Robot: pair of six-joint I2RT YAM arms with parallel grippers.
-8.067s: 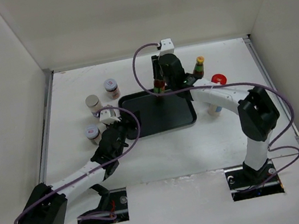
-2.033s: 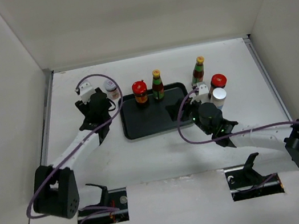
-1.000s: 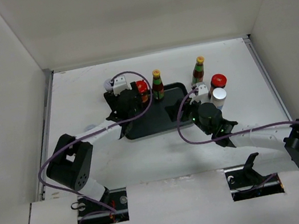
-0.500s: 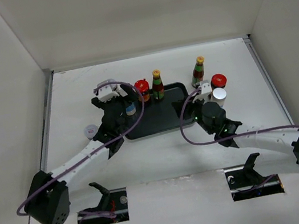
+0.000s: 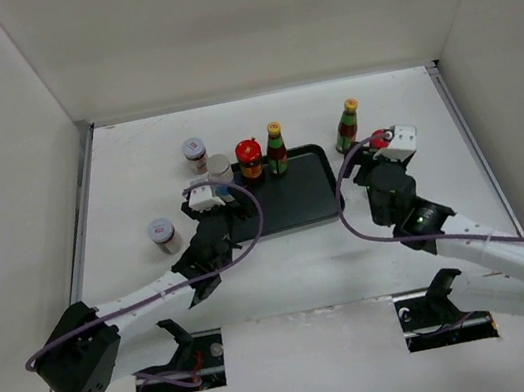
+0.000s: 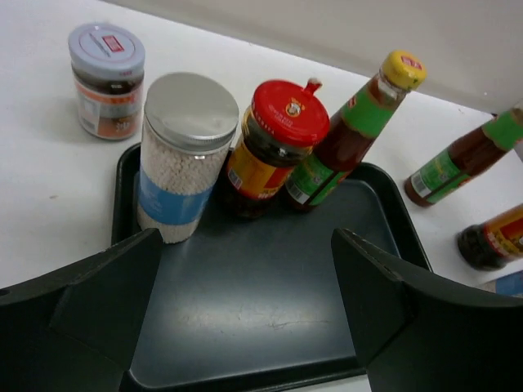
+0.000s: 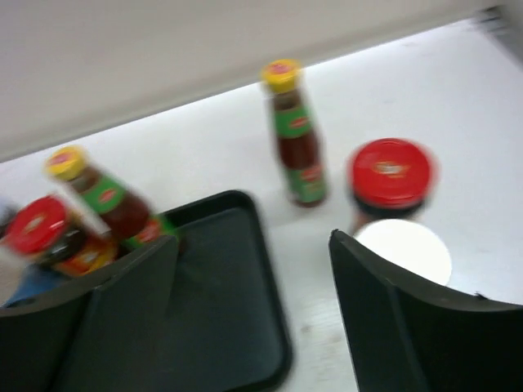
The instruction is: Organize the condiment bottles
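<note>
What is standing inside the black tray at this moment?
Along its far edge stand a silver-capped shaker, a red-lidded jar and a yellow-capped sauce bottle. The middle of the tray is bare. Fingers of the left hand cover its near corners.

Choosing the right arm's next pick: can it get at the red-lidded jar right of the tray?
Probably, from above: the open right gripper hovers near the red-lidded jar. A white-topped container stands just in front of it, so a low approach looks blocked.
</note>
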